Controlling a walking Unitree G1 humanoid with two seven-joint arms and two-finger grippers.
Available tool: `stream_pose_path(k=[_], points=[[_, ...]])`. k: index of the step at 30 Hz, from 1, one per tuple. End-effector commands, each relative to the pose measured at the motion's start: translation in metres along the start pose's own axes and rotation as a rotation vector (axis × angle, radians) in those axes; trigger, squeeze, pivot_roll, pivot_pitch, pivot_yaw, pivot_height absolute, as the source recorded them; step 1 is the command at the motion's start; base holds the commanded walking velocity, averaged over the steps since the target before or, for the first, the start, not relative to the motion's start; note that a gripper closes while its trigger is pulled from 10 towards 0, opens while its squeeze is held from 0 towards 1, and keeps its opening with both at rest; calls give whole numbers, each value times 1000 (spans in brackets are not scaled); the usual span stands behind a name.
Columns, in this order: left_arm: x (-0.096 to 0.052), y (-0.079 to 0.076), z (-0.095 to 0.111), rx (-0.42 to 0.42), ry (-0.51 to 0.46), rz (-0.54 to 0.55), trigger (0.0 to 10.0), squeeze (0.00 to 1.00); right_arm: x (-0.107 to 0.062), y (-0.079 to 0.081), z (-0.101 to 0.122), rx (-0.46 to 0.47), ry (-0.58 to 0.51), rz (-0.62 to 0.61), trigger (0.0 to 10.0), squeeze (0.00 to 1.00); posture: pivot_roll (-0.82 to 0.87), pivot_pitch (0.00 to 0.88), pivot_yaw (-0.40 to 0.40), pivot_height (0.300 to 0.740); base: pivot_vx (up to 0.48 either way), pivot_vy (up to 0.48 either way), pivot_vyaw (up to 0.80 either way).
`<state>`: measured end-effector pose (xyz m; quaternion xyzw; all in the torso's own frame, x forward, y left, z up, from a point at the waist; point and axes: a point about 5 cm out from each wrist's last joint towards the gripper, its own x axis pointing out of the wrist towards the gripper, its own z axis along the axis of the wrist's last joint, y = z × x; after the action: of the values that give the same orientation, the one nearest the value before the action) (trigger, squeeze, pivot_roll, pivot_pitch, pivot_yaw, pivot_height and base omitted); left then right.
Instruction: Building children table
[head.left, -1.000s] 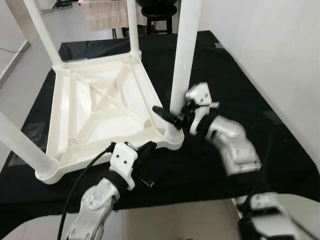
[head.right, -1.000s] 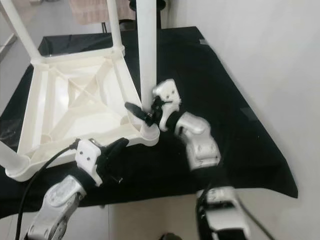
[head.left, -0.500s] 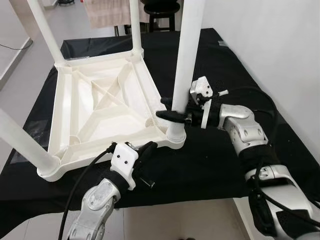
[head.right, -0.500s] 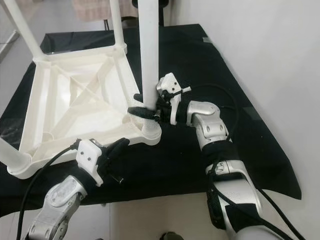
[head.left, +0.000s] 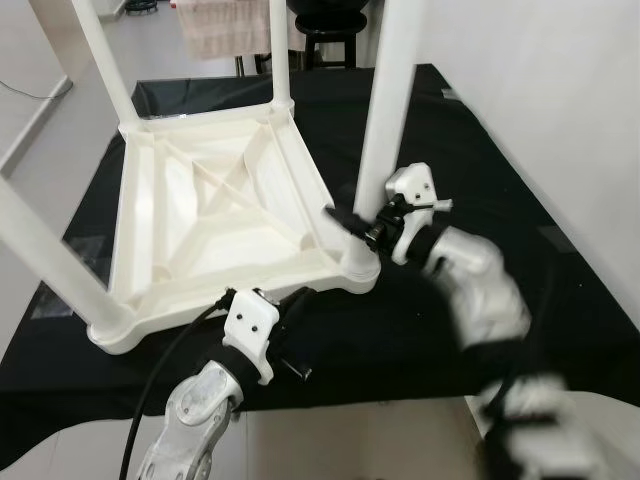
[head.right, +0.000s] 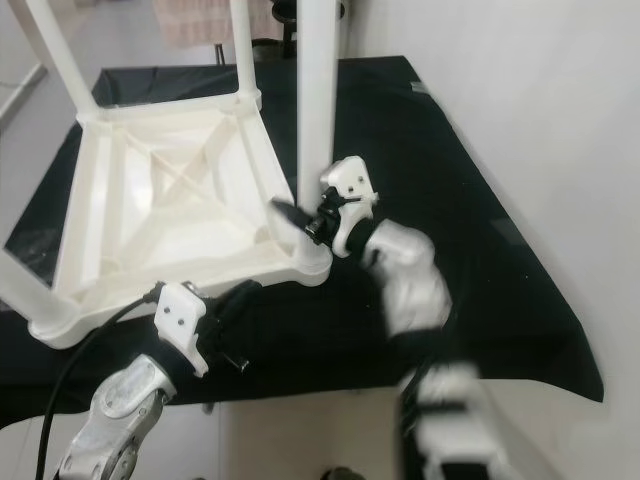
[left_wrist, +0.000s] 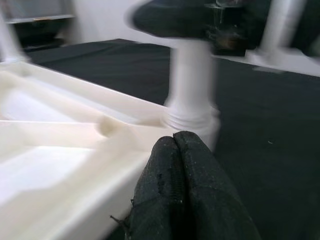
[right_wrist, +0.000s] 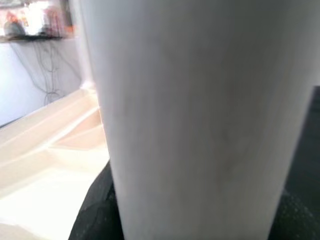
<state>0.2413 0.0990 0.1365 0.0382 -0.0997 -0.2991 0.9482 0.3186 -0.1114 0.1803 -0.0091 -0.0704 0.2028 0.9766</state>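
Upside down on a black-covered counter (head.left: 440, 340): a white plastic children's table (head.left: 215, 215), ribbed underside facing up, four round legs standing upright, long axes vertical. Near-right leg (head.left: 385, 110) seated in its corner socket just beside the counter's open black stretch toward the white wall (head.left: 560, 90). Near-left leg (head.left: 45, 260) rising from the corner nearest the counter's front edge; two far legs at the back corners, tops cut off by the frame.

Right gripper (head.left: 362, 222) level against the near-right leg low down, just above the socket, black fingers (head.right: 290, 213) spread to either side of the post; actual clamping contact not readable, arm blurred. Right wrist view close against that white post, dark finger at its foot.

Left gripper (head.left: 300, 298) low at the front rim of the tabletop, close to the near-right corner, fingers (left_wrist: 180, 190) pressed together with nothing between them, tips at the rim's edge. Bare black cloth free to the right of the table and in a narrow strip along the front; a dark stool (head.left: 325, 20) and a hanging towel (head.left: 225, 25) beyond the far edge.
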Motion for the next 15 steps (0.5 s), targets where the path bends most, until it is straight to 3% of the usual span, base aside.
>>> stream_pose_path(k=[1, 4, 8, 9, 10, 11, 12, 13, 14, 15], points=[[-1, 0, -3, 6, 11, -4, 10000, 0, -6, 4, -23, 20, 131, -15, 0, 0, -27, 113, -15, 740, 0, 0, 0], [-1, 0, -4, 5, 13, -6, 10000, 0, 4, 4, -20, -46, 131, 22, 0, 0, -17, 104, -37, 740, 0, 0, 0], [0, 1, -4, 16, 11, 5, 10000, 0, 10, 8, -20, -46, 135, 47, 0, 0, -14, 106, -33, 740, 0, 0, 0], [0, 1, -4, 18, 11, 6, 10000, 0, 12, 8, -20, -51, 136, 43, 2235, 0, -16, 105, -25, 740, 0, 0, 0], [0, 1, -4, 17, 11, 6, 10000, 0, 13, 8, -17, -54, 131, 37, 10000, 0, -16, 105, -25, 740, 0, 0, 0], [0, 1, -4, 17, 11, 6, 10000, 0, 13, 8, -17, -54, 131, 37, 10000, 0, -16, 105, -25, 740, 0, 0, 0], [0, 1, -4, 14, 12, 2, 10000, 0, 16, 8, -11, -47, 107, 73, 10000, 118, -20, 105, -20, 740, 0, 0, 0], [0, 1, -4, 14, 12, 2, 10000, 0, 16, 8, -11, -47, 107, 73, 10000, 118, -20, 105, -20, 740, 0, 0, 0], [0, 1, -4, 10, 12, -2, 10000, 0, 17, 9, -5, -44, 90, 80, 10000, 1000, -20, 106, -15, 740, 0, 0, 0], [0, 1, -4, 6, 12, -6, 10000, 0, 19, 10, 3, -41, 65, 135, 10000, 1000, -21, 107, -13, 740, 0, 0, 0]])
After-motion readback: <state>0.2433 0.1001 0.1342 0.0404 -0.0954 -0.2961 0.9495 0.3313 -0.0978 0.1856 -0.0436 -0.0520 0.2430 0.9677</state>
